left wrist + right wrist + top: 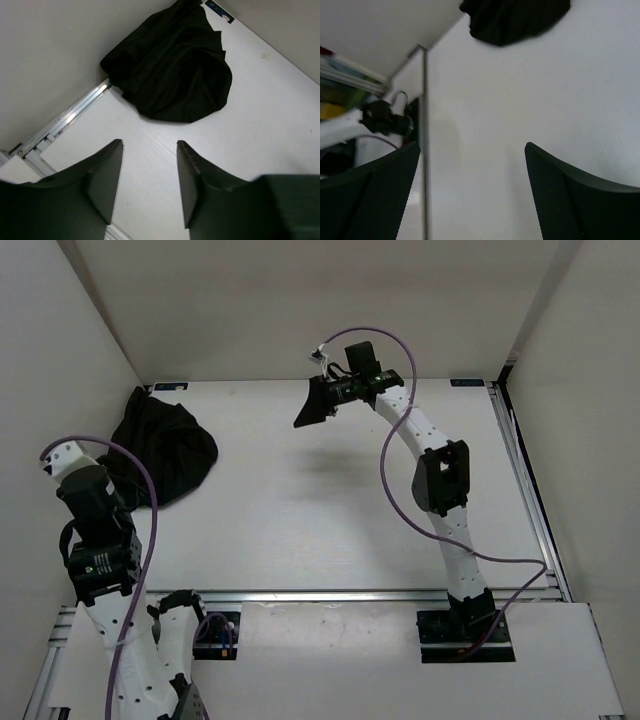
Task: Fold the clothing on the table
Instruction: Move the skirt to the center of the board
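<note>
Clothing [165,445] = black crumpled heap at far-left corner of table [330,520]. It's bunched up, not spread. Its left side sits at the table edge by the wall [60,360]. Folds in the fabric are hard to make out, just dark lumps.

L gripper [149,145]: high over bare table at the near-left, aimed at the heap but well short of it. Jaws partway apart, white tabletop showing between the fingers [107,175], nothing held. Alu rail [75,112] runs along the table edge to its left, up to the heap.

R gripper [312,405]: raised over the far-middle of the table, fingers pointing left toward the clothing, well apart from it. Jaws wide, nothing between them. In the R wrist view the heap only shows at the top edge, far off. A purple cable [400,340] loops over the R arm.
</note>
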